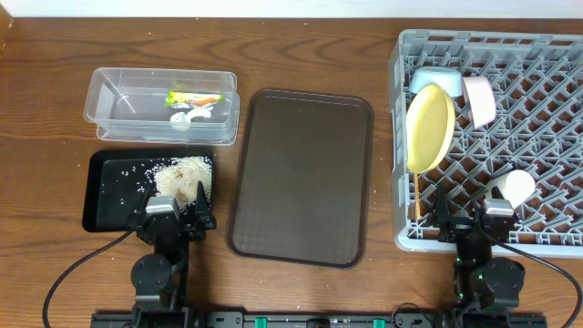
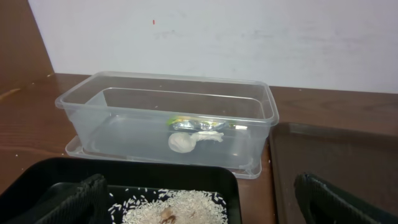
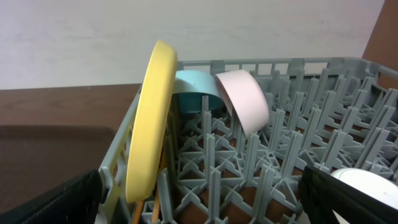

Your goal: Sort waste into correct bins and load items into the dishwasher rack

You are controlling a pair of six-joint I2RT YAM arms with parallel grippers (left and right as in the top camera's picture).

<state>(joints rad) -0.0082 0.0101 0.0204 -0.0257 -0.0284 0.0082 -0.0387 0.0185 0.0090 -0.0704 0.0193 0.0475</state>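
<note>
Left wrist view: my left gripper is spread wide with nothing in it, hanging over the near edge of the black tray, where the rice lies heaped. Past that, the clear tub holds the wrapper and the paper scrap. My right gripper is just as wide and also empty, held up above the near edge of the rack. In the rack, the yellow plate stands on edge, with the blue bowl and pale bowl tipped behind it. The cup is on its side near my right finger, and the chopsticks are down by the plate. My read: sorting and loading look done, so what's left is parking. To do that well, lift straight up and back, don't clip the tray lip or scatter grains, and don't snag a peg or nudge the cup. The brown tray sits bare between the bins and the rack. It's a dark wood table with a plain white wall behind.
</note>
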